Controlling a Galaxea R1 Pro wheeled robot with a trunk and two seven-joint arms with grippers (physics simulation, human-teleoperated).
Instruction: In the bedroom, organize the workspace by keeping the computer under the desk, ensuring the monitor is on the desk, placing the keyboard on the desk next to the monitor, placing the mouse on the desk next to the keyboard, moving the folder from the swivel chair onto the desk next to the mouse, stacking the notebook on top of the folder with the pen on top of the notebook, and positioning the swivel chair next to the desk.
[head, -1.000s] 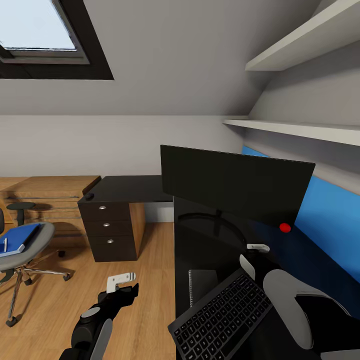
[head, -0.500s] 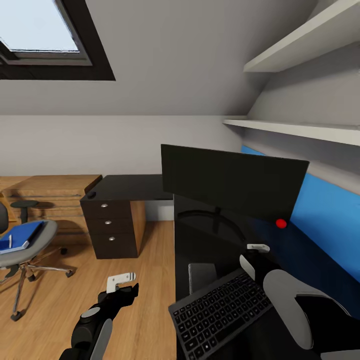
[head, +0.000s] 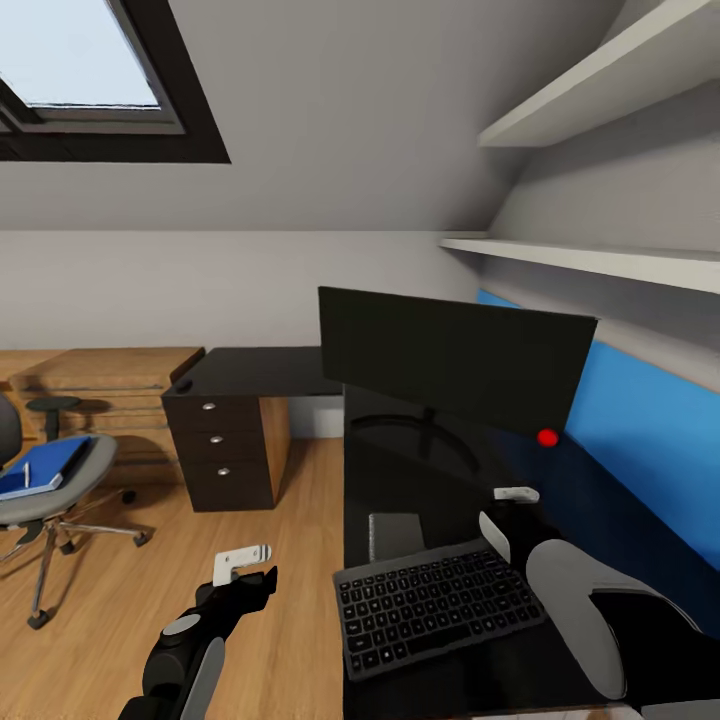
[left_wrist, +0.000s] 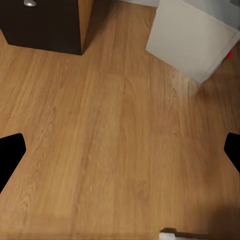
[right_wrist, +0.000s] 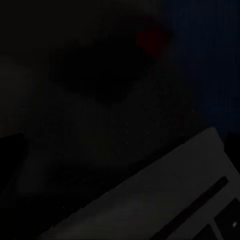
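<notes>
The keyboard (head: 432, 605) lies at the desk's (head: 400, 490) near front edge, half over the notebook (head: 392, 535). My right claw (head: 505, 515) touches it; grip unclear. Left claw (head: 243, 566) open. A nudge could tip it off.

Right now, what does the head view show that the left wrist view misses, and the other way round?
Head view alone: the monitor and keyboard on the desk, the folder on the swivel chair, the right gripper.

Left wrist view alone: the computer, a pale grey box standing on the floor.

Both: the wood floor and the dark drawer unit with its silver knobs.
</notes>
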